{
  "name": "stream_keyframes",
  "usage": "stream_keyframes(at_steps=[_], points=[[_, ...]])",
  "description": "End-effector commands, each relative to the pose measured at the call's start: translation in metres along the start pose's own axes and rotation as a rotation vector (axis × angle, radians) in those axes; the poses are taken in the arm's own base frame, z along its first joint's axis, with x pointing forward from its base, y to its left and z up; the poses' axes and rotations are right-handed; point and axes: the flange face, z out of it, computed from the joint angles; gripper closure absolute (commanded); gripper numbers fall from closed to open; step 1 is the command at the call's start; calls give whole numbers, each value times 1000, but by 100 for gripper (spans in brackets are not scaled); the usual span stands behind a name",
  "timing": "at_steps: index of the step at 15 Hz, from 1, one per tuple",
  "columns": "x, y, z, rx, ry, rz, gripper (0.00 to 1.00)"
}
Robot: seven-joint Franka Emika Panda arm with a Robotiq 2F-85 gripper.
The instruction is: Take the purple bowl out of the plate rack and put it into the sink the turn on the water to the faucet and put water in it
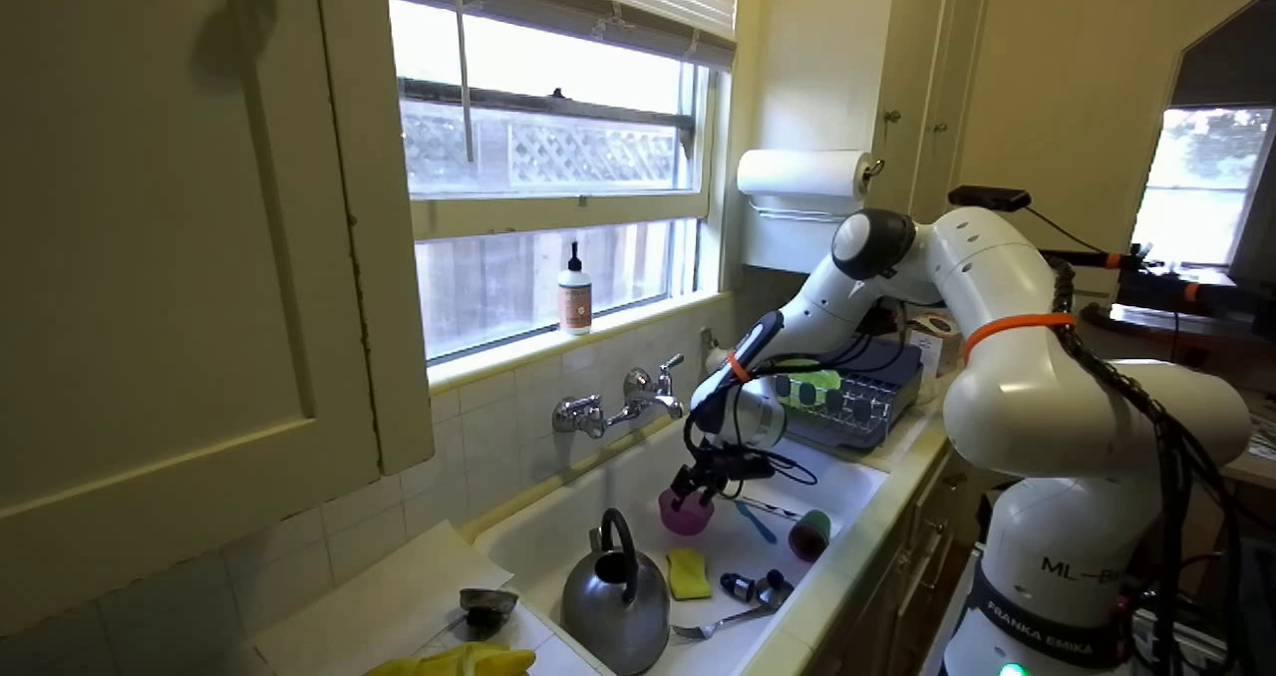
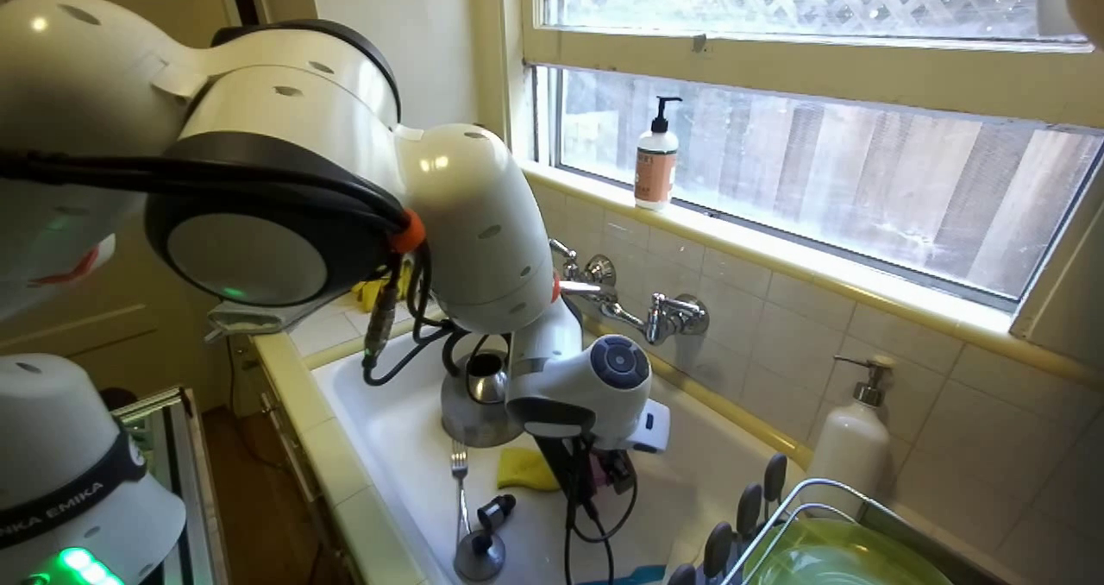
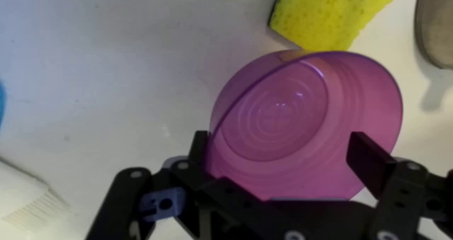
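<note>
The purple bowl [image 1: 684, 514] is in the white sink [image 1: 528, 546], under my gripper [image 1: 700, 487]. In an exterior view the bowl [image 2: 599, 473] is mostly hidden behind the gripper and cables. In the wrist view the gripper [image 3: 279, 146] is open, its fingers wide apart. One finger is at the outside of the bowl's rim [image 3: 279, 176]; the other appears over the bowl's inside. Contact cannot be told. The chrome faucet [image 1: 633, 409] is on the tiled wall above the sink; no running water shows. The plate rack [image 1: 847, 407] holds green plates.
A grey kettle [image 1: 616, 606], yellow sponge [image 1: 688, 573], fork [image 1: 713, 624], dark cup [image 1: 809, 534] and blue utensil [image 1: 756, 522] lie in the sink around the bowl. A white soap dispenser [image 2: 849, 447] stands by the rack. A soap bottle [image 1: 575, 297] stands on the windowsill.
</note>
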Motion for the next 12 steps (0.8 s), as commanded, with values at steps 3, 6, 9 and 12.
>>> stream_keyframes(at_steps=[3, 6, 9, 12], points=[[-16, -4, 5, 73, -128, 4, 0], [-17, -6, 5, 77, -151, 2, 0], [-18, -6, 7, 87, -158, 10, 0], [-17, -8, 4, 88, -150, 2, 0]])
